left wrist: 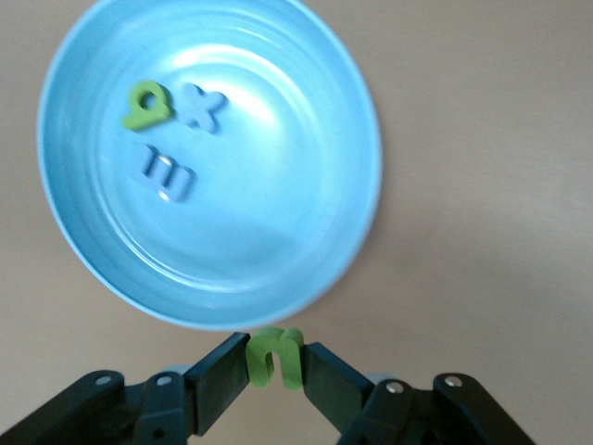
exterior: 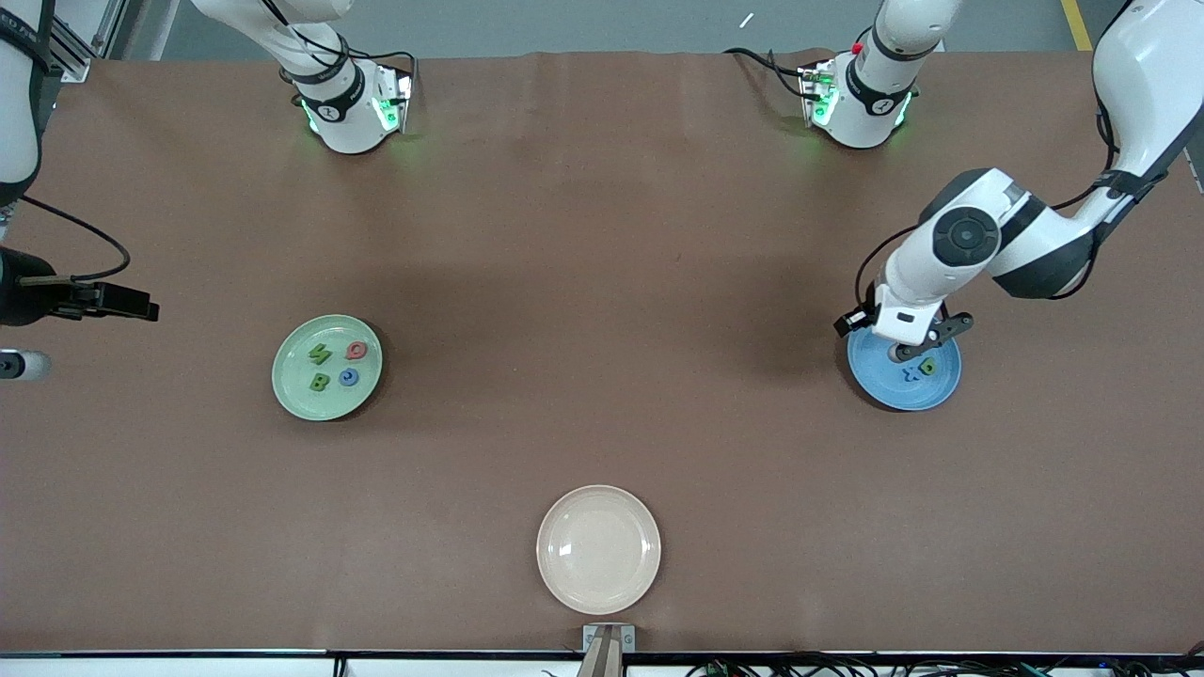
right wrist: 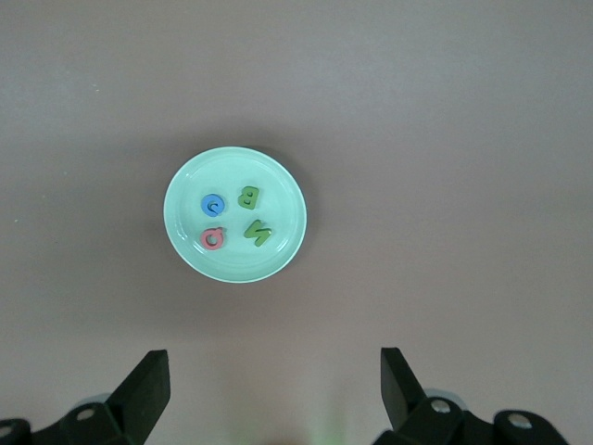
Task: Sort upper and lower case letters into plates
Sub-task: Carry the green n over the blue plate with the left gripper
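Brown bench (exterior: 602,282) carries three plates: green plate (exterior: 326,367) with four letters (right wrist: 233,219), blue plate (left wrist: 208,158) with three letters (left wrist: 171,125), cream plate (exterior: 598,549). Left end effector (left wrist: 273,366) over the blue plate's rim pinches a green letter (left wrist: 275,357); right end effector (right wrist: 273,389), spread, waits high above the green plate.

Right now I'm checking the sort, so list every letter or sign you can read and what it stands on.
"B": green letter on the pale green plate.
"x": blue letter in the blue plate.
"n": green letter gripped in the left pincer.
Other letters on both plates: shapes too ambiguous to read.
No brands or numbers legible.
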You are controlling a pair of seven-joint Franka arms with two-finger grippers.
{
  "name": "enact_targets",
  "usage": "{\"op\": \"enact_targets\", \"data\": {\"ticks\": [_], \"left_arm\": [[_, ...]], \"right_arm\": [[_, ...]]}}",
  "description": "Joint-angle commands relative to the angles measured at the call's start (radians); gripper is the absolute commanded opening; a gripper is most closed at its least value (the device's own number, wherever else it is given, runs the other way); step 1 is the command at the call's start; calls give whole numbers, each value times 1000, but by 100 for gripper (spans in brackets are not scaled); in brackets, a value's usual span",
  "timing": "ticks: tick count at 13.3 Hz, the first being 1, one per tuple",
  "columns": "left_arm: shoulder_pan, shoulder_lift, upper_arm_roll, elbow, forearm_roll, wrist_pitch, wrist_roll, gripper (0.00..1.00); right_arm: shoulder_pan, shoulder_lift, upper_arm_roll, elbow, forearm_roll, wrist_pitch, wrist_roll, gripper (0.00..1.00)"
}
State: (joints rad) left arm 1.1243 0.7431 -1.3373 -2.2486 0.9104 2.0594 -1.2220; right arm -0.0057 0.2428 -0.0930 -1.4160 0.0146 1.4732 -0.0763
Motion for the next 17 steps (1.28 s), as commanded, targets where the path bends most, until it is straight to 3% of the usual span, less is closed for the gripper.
{"op": "enact_targets", "data": {"ticks": [1, 9, 14, 17], "left_arm": [[3, -24, 47, -6, 30, -5, 85, 17], [-11, 4, 161, -14, 153, 64, 134, 23], [-46, 15, 204, -22, 159, 68, 128, 31], [-55, 16, 214, -22, 159, 84, 125, 40]], "right_arm": [[-4, -82, 12, -81, -1, 26, 1, 100], [-14, -331, 6, -288, -1, 44, 0, 100], [-13, -396, 3, -299, -4, 18, -5, 100], [-10, -389, 6, -294, -12, 32, -4, 100]]}}
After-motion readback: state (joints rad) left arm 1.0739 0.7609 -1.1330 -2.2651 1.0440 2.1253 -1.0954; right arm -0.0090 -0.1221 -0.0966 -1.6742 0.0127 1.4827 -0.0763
